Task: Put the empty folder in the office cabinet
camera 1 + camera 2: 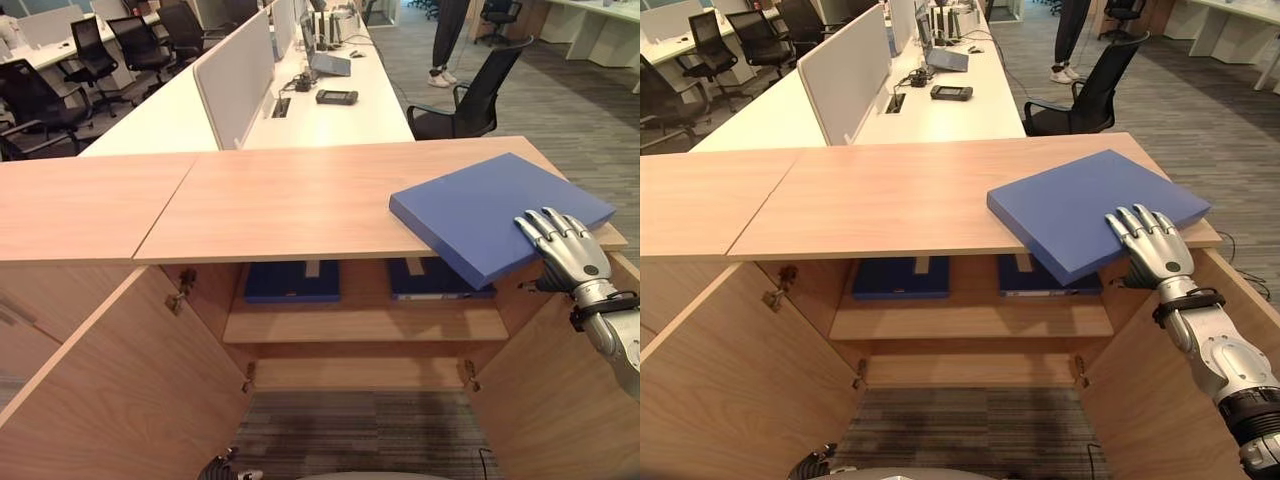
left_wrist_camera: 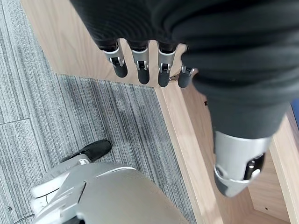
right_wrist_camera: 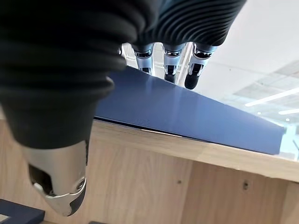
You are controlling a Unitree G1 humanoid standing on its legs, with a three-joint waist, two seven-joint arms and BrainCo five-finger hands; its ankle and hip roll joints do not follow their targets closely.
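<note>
Folder first: from the left eye view the blue folder [image 1: 495,212] lies flat on the cabinet top [image 1: 290,200], one corner jutting past the front edge, which leaves an overhang a hand can get under. The right hand [image 1: 563,243] rests on the middle of the folder's right-front edge with fingers [image 1: 545,226] spread straight across the cover, pressing rather than pinching, probably to slide it out for a grip. Below, both cabinet doors [image 1: 110,390] stand swung open, so the upper shelf [image 1: 365,322] is reachable; two blue folders [image 1: 292,281] already lie there, so the newcomer could go on top of one or on the level below. Right eye view, same story, a person's legs [image 1: 1068,40] far back in the aisle. Left wrist view: the left hand [image 2: 145,65] hangs low by the door over grey carpet [image 2: 56,107], fingers loose and holding nothing, idle. Right wrist view: fingertips [image 3: 194,74] lie straight on the cover while the thumb [image 3: 58,184] hangs free below the cabinet edge, clear of the folder.
</note>
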